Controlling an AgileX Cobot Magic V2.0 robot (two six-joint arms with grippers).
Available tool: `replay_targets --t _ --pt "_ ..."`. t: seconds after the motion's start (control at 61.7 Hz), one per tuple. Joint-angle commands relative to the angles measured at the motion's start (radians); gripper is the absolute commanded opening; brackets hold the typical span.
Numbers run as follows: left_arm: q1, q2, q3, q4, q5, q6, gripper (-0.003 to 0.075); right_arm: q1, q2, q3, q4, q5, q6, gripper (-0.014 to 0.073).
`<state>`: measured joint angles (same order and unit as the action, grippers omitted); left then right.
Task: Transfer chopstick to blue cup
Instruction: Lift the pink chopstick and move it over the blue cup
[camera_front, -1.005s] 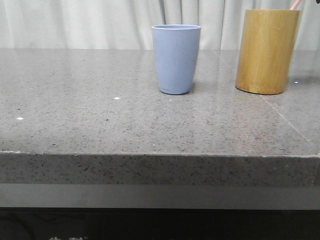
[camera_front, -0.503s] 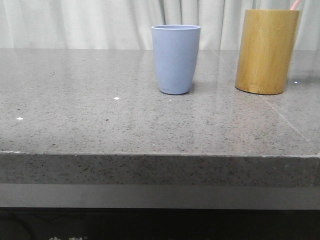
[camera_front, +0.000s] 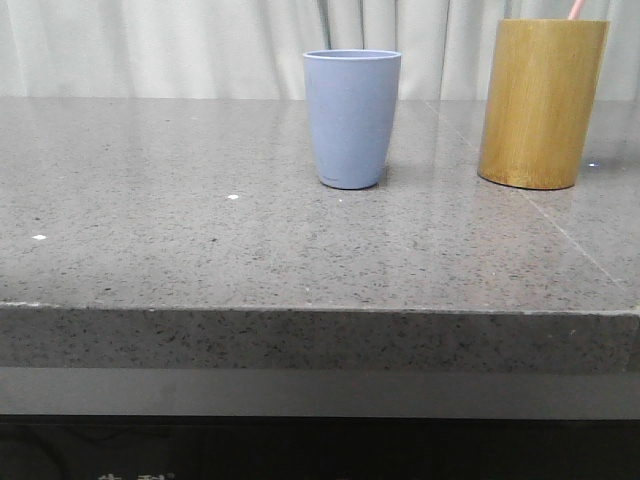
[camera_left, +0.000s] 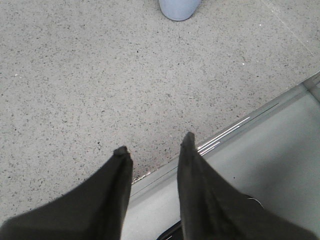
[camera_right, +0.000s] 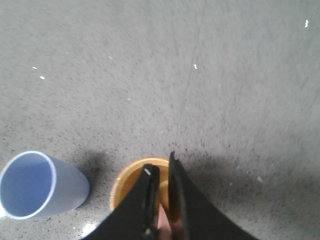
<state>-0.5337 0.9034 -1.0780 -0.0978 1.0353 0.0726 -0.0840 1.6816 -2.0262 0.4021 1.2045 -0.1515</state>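
Note:
The blue cup (camera_front: 351, 118) stands upright at mid-table, its open mouth also seen from above (camera_right: 27, 185). The pale pink chopstick (camera_front: 575, 9) pokes up out of the yellow-brown wooden cylinder (camera_front: 541, 104) at the right. Directly above that cylinder (camera_right: 131, 180) hangs my right gripper (camera_right: 160, 164), its jaws nearly together on the chopstick (camera_right: 162, 223), whose pink shaft shows between the fingers. My left gripper (camera_left: 155, 143) is open and empty over the table's front edge, and the blue cup's base (camera_left: 179, 9) lies well beyond it.
The grey speckled stone table (camera_front: 200, 230) has bare room left of the blue cup. A white curtain (camera_front: 150, 45) closes the back. The table's front edge (camera_left: 235, 125) and a lower grey surface run under my left gripper.
The wooden cylinder has shifted slightly to the right and stands straighter. The chopstick's pink tip above it has moved a little to the left.

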Motion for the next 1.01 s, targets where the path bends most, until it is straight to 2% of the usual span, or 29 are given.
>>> replay_targets --t 0.0,0.178,0.422,0.568,0.681,0.989 --pt "0.001 -0.01 -0.024 -0.01 -0.05 -0.002 0.0239 0.016 -0.075 -0.092 0.003 -0.019 -0.03 -0.0059" --pt "0.001 -0.01 -0.024 -0.01 -0.052 -0.002 0.0239 0.115 -0.128 -0.182 -0.068 -0.026 -0.029 -0.0059" --pt "0.001 -0.01 -0.024 -0.01 -0.058 -0.002 0.0239 0.365 -0.136 -0.171 -0.092 -0.13 -0.045 -0.0059" --pt "0.001 -0.01 -0.024 -0.01 -0.058 -0.002 0.0239 0.466 -0.084 -0.157 -0.146 -0.142 -0.045 -0.0059" --pt "0.001 -0.01 -0.024 -0.01 -0.058 -0.002 0.0239 0.497 -0.016 -0.151 -0.168 -0.143 -0.045 -0.0059" --pt "0.001 -0.01 -0.024 -0.01 -0.058 -0.002 0.0239 0.502 0.136 -0.151 -0.149 -0.153 -0.045 -0.0056"
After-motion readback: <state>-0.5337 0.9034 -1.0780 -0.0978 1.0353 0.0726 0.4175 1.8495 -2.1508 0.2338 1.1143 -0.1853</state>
